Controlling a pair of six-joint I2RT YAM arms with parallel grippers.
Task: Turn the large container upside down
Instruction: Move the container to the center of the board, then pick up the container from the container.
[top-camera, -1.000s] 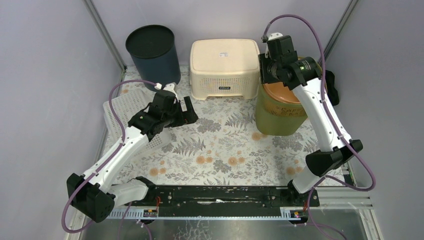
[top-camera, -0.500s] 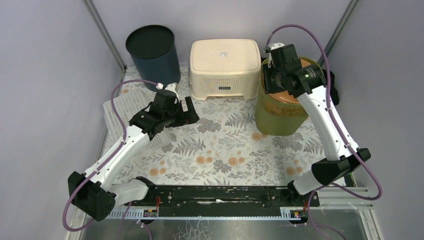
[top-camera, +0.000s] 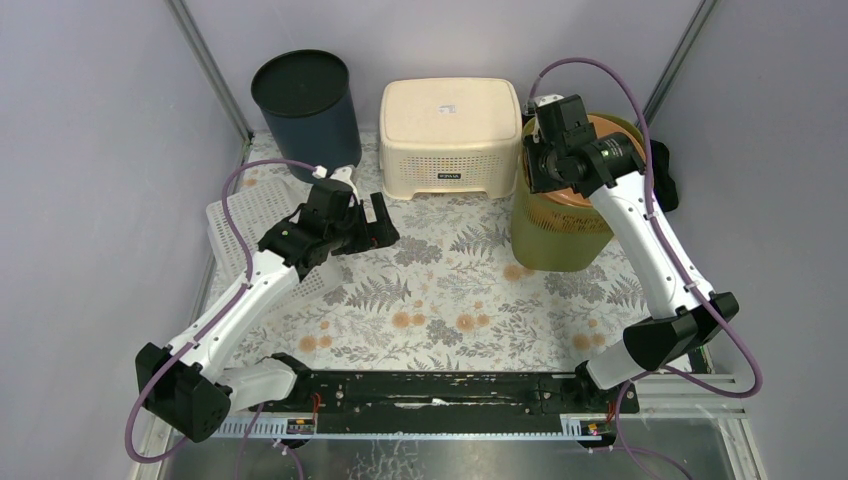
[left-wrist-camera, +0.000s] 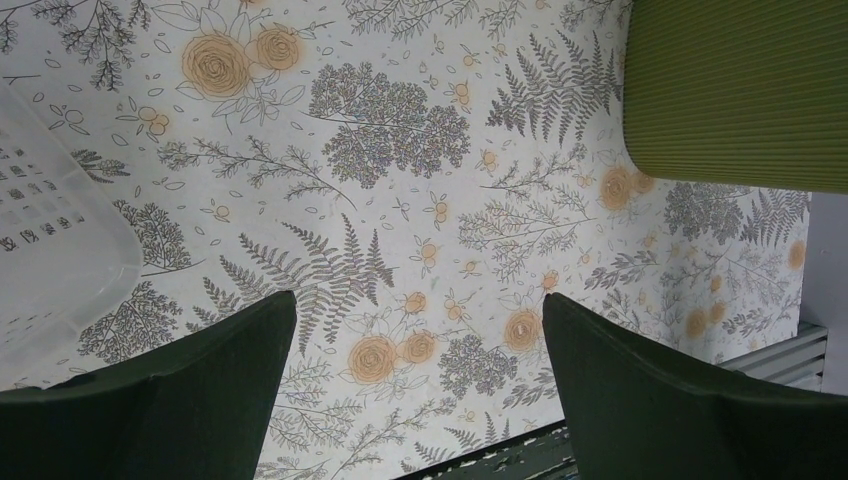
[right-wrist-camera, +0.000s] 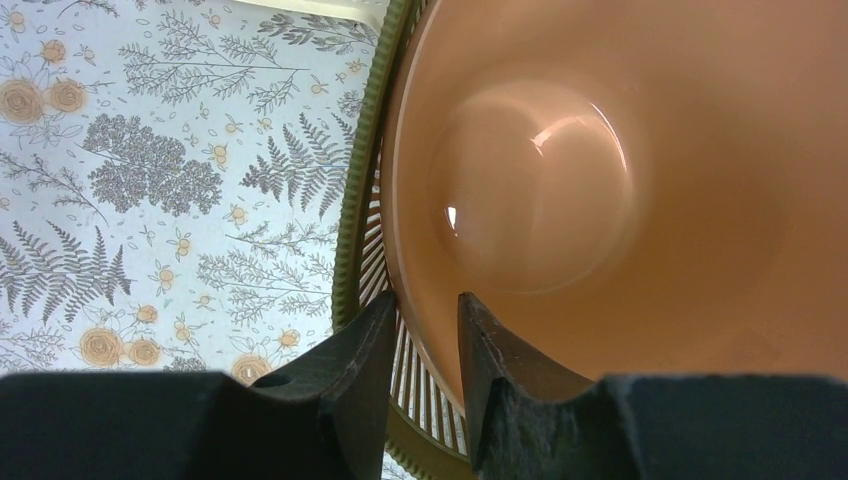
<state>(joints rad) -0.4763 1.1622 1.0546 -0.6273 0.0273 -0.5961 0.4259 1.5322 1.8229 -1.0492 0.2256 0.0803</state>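
Change: the right gripper (top-camera: 537, 176) has swung in from the bin's back-left side to its left rim, with the jaws narrower than before; the left arm has barely shifted.
Top view, right gripper: it points down at the left edge of the green bin (top-camera: 560, 235), with the orange tub (top-camera: 612, 129) nested inside the bin and showing just beyond the wrist.
Top view, left gripper (top-camera: 376, 222): it hangs over the flowered table (top-camera: 450, 290) with the jaws spread wide and nothing in them; a white basket (top-camera: 245, 215) lies behind it, and the green bin is well ahead of its fingers.
Top view, back row: a dark bin (top-camera: 305, 105) and a cream stool (top-camera: 450, 130) stand beyond the left gripper.
Left wrist: the left gripper (left-wrist-camera: 415, 305) is released, with bare table (left-wrist-camera: 400, 150) between the fingers, the green bin (left-wrist-camera: 740, 90) ahead to the right and the white basket (left-wrist-camera: 50, 250) off the left finger.
Right wrist: the right gripper (right-wrist-camera: 425, 302) straddles the orange tub's (right-wrist-camera: 600, 200) wall, one finger inside it, the other out by the green bin's rim (right-wrist-camera: 360, 200).
Grip: a narrow gap remains; I cannot tell whether the jaws are clamped.
Bin: upright, mouth up.
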